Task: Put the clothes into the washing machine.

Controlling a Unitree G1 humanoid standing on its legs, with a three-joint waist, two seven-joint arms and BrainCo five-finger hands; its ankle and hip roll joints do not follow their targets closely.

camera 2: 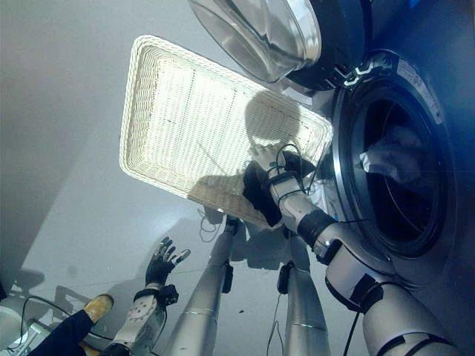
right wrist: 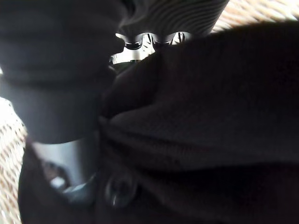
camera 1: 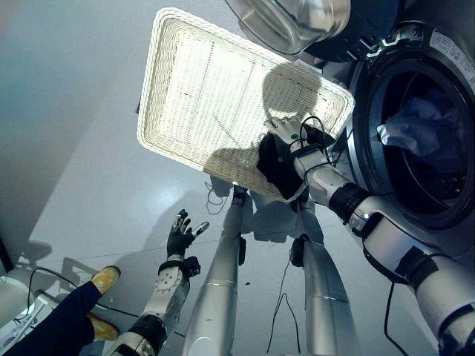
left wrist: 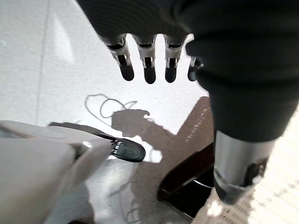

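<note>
Left hand [camera 1: 179, 236]: fingers spread, over the floor at 7 o'clock. Right hand [camera 1: 286, 136]: fingers spread on a black garment [camera 1: 276, 165] at the white wicker basket's [camera 1: 193, 81] near rim. Front-loading washing machine [camera 1: 415, 126] at 3 o'clock, door open, pale cloth [camera 1: 408, 133] inside.

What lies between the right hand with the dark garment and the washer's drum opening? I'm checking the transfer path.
Just the basket's right-hand rim and the washing machine's grey door rim, seen in both eye views. The right hand is open on the dark garment over the white wicker basket.

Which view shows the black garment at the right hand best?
The right wrist view: the black garment bunches against the right hand. Both eye views show it small at the basket edge.
</note>
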